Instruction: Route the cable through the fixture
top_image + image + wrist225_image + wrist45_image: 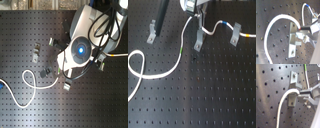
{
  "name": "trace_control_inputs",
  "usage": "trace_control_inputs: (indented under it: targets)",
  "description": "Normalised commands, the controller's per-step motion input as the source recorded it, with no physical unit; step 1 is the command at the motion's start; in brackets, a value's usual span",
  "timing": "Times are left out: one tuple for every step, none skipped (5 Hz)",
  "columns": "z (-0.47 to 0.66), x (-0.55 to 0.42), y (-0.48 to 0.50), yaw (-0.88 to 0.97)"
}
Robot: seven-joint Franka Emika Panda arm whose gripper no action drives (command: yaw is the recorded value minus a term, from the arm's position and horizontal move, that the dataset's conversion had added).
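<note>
1. One black perforated board point(203, 95) fills every view and carries everything else.
2. Next in size is the arm point(80, 50), which covers the middle of the second exterior view. A round blue light shows on it.
3. By far the longest thing is the cable point(178, 55). In the first exterior view it loops at the first exterior view's left, climbs to the gripper, then snakes off toward the first exterior view's right. I judge it light, limp and fairly slick. It should bend wherever it is pushed and sag beyond the grip, so it is best held close to the clip, where the short free length stays steerable.
4. A thick black rod point(160, 17) leans in at the upper left of the first exterior view, well apart from the work.
5. The gripper point(302, 94) has its fingers point(309, 92) drawn together on the cable, just beside the fixture.
6. The fixture point(199, 41) is the middle of the three grey clips. In both wrist views the cable arcs up to its upright at about notch height. I cannot tell whether it is seated.
7. Two other clips point(151, 32) and point(234, 35) stand to either side.
8. Smallest are the green, blue and yellow-orange bands on the cable. No brand, label or writing can be read anywhere.
</note>
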Motion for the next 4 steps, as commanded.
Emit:
trace_control_inputs:
  targets:
    - [0.02,-0.037,0.021,0.00]
    - [0.07,-0.321,0.191,0.00]
    - [0.00,-0.341,0.372,0.25]
    - [0.08,0.071,0.200,0.11]
